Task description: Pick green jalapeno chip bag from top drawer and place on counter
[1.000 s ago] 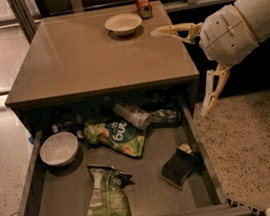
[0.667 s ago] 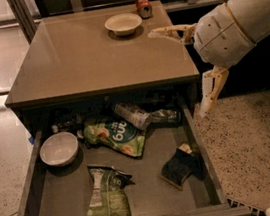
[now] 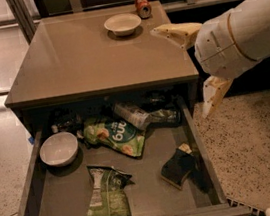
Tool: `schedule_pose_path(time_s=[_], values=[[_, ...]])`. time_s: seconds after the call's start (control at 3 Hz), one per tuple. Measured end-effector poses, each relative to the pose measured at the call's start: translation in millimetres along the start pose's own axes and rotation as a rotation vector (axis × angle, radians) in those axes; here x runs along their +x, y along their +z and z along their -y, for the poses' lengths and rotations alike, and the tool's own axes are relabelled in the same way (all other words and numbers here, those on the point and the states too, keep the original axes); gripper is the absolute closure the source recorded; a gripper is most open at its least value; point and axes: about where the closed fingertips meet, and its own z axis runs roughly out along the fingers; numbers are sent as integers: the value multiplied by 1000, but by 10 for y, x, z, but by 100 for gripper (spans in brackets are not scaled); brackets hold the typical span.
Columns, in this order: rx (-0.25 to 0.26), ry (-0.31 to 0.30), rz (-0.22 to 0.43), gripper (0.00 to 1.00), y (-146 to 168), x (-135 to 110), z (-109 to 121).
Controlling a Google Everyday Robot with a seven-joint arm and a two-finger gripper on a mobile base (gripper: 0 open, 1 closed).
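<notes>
While the top drawer stood open below the worktop, the tool hung off the worktop's right front corner, above the drawer's right wall. Its two pale fingers were spread wide, one reaching left over the worktop's edge and the other pointing down. The tool was released and carried nothing. Judgement: this was a stance for an approach not yet begun.

The green jalapeno chip bag lay flat on the drawer floor near the front rim, left of centre. Its twisted dark top pointed toward the back and the white-and-black strip ran down its left side. It touched nothing else.
- The brighter green bag lay just behind it.
- A white bowl sat at the back left.
- A clear plastic bottle lay further back.
- A dark pad lay well apart to the right.

Judgement: bare floor on both sides probably allowed a top-down pinch across the narrow width, once the tool had travelled left and down.

Risks, also judged: the flat foil could slip from the fingers, and the brighter bag could be taken by mistake.

The worktop's near half was bare. A second bowl and a red can stood at the back.
</notes>
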Motion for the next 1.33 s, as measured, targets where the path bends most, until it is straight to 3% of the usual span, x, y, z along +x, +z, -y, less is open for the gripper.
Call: schedule_pose_path(time_s=[0.67,1.33], values=[[25,-6,-24,0,-6,17,43],[-3,-38,121,0,356,-79,-159]])
